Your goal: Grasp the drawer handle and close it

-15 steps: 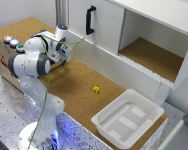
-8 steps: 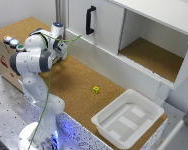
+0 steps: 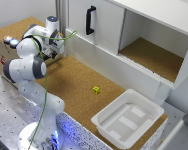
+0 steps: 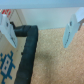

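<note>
My claw [image 4: 42, 30] is spread wide, and between its two pale fingers [image 4: 71, 31] there is a black drawer handle, with the cork surface of the desk [image 3: 84, 82] beyond; they pinch nothing. In the wrist view the black handle [image 4: 31, 47] curves beside one finger, and next to it I see a pale brown wooden face with a dark blue printed figure. In the exterior view my arm [image 3: 29, 65] bends toward the far corner on that view's left, where the small wooden case [image 3: 5, 52] stands with round buttons [image 3: 10, 40] on its top. My arm hides most of the case, so I cannot tell where the drawer itself sits. A small yellow cube [image 3: 96, 89] lies on the cork, and a white tray [image 3: 128, 117] sits near the desk's edge. The large white cabinet [image 3: 144, 40] stands behind.
</note>
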`<state>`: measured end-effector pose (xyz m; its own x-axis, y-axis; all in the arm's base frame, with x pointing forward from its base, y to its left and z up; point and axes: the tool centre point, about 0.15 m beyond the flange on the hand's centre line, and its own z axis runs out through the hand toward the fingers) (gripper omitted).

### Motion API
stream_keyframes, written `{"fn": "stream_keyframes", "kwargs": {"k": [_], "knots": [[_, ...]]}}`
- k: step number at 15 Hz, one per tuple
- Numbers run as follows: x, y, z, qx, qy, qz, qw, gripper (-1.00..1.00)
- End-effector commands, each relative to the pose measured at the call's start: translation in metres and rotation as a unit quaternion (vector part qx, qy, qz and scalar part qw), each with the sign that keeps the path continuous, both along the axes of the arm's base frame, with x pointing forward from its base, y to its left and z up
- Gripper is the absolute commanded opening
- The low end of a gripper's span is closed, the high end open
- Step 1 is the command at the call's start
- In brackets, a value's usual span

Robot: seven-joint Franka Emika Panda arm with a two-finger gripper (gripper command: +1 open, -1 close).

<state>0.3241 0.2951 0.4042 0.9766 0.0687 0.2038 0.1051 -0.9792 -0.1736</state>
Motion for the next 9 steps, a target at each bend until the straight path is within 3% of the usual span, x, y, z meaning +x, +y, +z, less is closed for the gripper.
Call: {"fn": "stream_keyframes", "kwargs": {"k": [1, 4, 9], "knots": [[0.007, -0.031, 0.034, -0.052, -0.043, -0.053, 0.996, 1.0], [0.039, -0.061, 0.065, -0.056, -0.058, -0.077, 0.994, 1.0], [0.043, -0.065, 0.067, -0.061, -0.056, -0.084, 0.993, 1.0]]}}
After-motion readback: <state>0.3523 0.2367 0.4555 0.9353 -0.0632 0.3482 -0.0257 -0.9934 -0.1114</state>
